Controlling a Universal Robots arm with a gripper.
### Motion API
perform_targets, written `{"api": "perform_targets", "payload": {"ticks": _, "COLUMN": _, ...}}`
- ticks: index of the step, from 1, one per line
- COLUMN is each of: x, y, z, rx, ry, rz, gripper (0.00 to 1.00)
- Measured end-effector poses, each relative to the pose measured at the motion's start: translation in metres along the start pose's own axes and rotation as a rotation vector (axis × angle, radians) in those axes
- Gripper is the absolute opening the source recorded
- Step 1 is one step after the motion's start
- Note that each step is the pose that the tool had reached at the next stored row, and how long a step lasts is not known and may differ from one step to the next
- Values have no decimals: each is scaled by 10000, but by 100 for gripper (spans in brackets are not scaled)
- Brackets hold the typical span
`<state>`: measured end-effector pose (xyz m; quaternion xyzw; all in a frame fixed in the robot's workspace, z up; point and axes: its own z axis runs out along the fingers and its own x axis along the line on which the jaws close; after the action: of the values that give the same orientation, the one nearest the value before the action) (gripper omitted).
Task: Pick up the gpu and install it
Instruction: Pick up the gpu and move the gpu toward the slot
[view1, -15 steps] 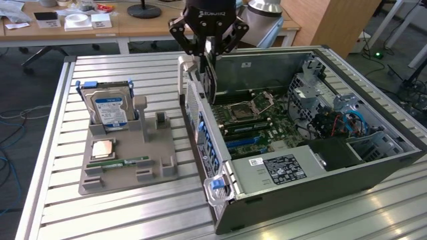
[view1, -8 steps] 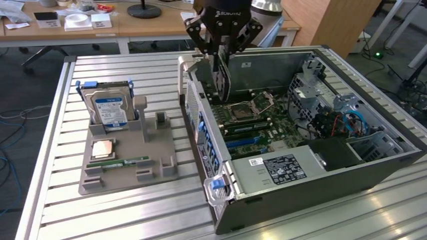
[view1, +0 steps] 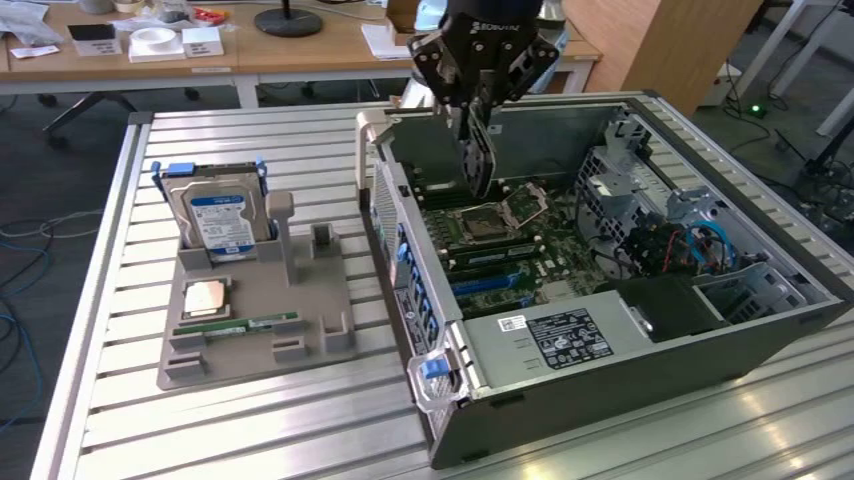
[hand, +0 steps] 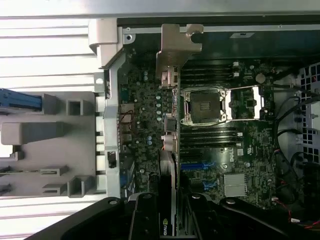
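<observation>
The open grey metal computer case (view1: 747, 330) lies on its side. Above its dark green motherboard (hand: 145, 130) hangs the black two-fingered gripper (view1: 478, 120), clamped narrowly on the thin dark gpu card (hand: 170, 142), which it holds edge-on. The installing step seems in hand, and seating probably calls for aligning the card's edge with a slot.

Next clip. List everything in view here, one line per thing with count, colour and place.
gpu: one, dark, silver bracket, on edge above the motherboard
motherboard: one, dark green, inside the case
computer case: one, grey, open, on the table
holder: one, grey, beside the case
hard drive: one, silver, blue-white label, upright in the holder
memory stick: one, green, flat on the holder
table: one, silver, slatted
end effector: one, black, shut on the gpu
</observation>
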<state>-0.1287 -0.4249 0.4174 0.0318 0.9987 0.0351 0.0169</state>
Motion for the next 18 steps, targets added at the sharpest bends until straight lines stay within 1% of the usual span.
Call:
{"api": "perform_targets", "payload": {"ticks": 2, "x": -82, "y": 5, "z": 3, "rx": -16, "ry": 1, "rz": -1, "gripper": 26}}
{"api": "perform_targets", "payload": {"ticks": 6, "x": -213, "y": 13, "z": 8, "rx": -27, "ry": 2, "rz": 0, "gripper": 26}}
{"api": "perform_targets", "payload": {"ticks": 18, "x": -719, "y": 45, "z": 26, "rx": -60, "ry": 4, "rz": 1, "gripper": 26}}
